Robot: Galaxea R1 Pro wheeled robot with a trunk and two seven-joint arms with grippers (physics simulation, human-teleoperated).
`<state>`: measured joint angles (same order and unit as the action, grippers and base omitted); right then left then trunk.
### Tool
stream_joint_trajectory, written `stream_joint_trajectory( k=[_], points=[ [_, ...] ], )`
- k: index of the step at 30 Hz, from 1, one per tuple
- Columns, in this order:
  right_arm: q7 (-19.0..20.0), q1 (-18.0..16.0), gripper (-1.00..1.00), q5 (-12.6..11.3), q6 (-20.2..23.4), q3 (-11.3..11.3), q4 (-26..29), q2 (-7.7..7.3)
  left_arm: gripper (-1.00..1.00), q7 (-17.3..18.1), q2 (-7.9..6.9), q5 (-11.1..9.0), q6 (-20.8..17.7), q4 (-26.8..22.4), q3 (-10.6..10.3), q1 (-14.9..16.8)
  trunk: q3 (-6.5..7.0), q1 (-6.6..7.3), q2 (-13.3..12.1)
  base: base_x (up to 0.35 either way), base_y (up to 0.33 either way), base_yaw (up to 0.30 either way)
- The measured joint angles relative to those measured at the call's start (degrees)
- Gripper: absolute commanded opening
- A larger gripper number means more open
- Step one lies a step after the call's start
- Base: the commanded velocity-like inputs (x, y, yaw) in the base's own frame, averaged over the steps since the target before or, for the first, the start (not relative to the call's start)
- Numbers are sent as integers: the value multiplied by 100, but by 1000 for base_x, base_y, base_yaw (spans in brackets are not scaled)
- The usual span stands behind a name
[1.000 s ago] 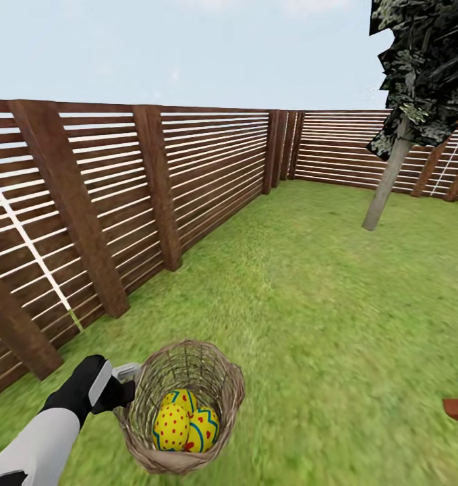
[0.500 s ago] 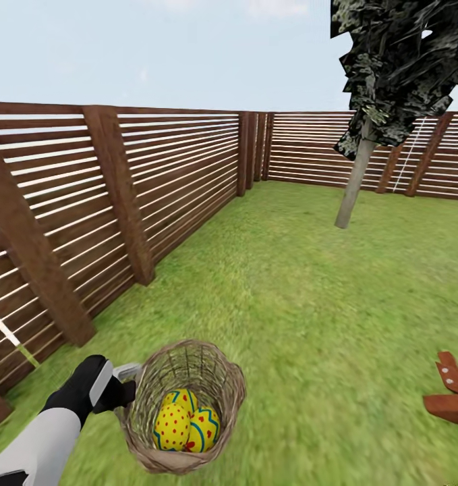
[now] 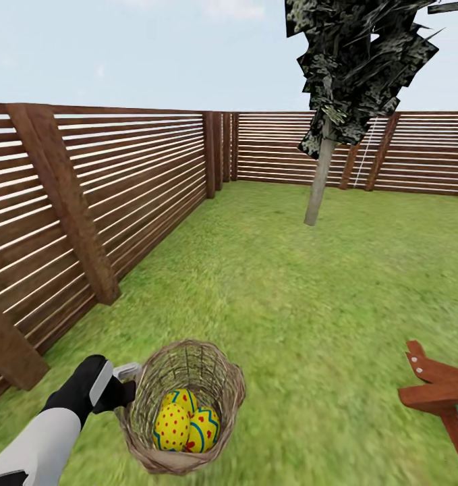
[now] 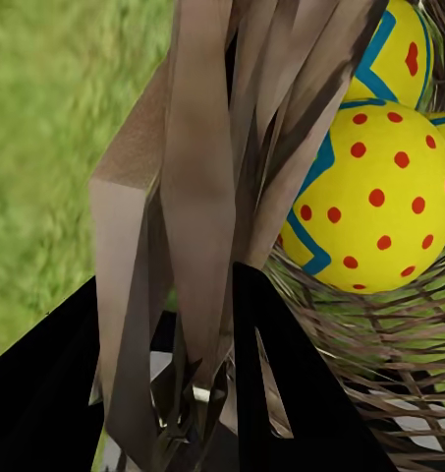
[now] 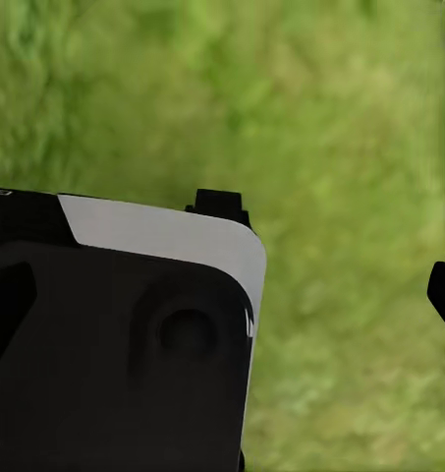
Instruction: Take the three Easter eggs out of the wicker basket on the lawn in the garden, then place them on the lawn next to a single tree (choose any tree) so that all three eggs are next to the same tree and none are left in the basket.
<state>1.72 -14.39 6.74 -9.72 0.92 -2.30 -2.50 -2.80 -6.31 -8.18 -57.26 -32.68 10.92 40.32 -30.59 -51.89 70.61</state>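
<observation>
The wicker basket [image 3: 185, 405] hangs at the lower left of the head view, with my left gripper [image 3: 124, 381] shut on its rim. Inside lie the three Easter eggs, yellow with blue zigzags and red dots [image 3: 171, 426] [image 3: 203, 428] [image 3: 180, 399]. In the left wrist view the woven rim [image 4: 197, 197] sits between my black fingers [image 4: 281, 383], with an egg [image 4: 379, 197] right behind it. The tree [image 3: 320, 182], pale-trunked with dark foliage, stands far ahead on the lawn [image 3: 289, 290]. My right gripper [image 5: 330, 246] hovers over grass with its fingertips apart and nothing held.
A brown slat fence [image 3: 121, 182] runs along the left and across the back of the garden. A red-brown wooden playset piece [image 3: 434, 391] juts in at the lower right. Open grass stretches between me and the tree.
The whole head view has swung to the right, so the tree and fence have slid left in the picture. The basket, eggs and left arm keep their place in view.
</observation>
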Motion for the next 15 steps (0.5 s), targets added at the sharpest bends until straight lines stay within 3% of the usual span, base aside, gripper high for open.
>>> stream_joint_trajectory(
  k=[3, 15],
  points=[
    [0, 0, 100, -11, 2, 0, -1, 4, -100, 0, -2, -6, 0, 1, 0, 0, 0, -1, 0, 179, 0, -282],
    [0, 0, 100, -12, 2, 0, -1, 4, -100, 0, -2, 1, 0, 6, 0, 0, 0, -3, 0, 5, 0, -283]
  ],
)
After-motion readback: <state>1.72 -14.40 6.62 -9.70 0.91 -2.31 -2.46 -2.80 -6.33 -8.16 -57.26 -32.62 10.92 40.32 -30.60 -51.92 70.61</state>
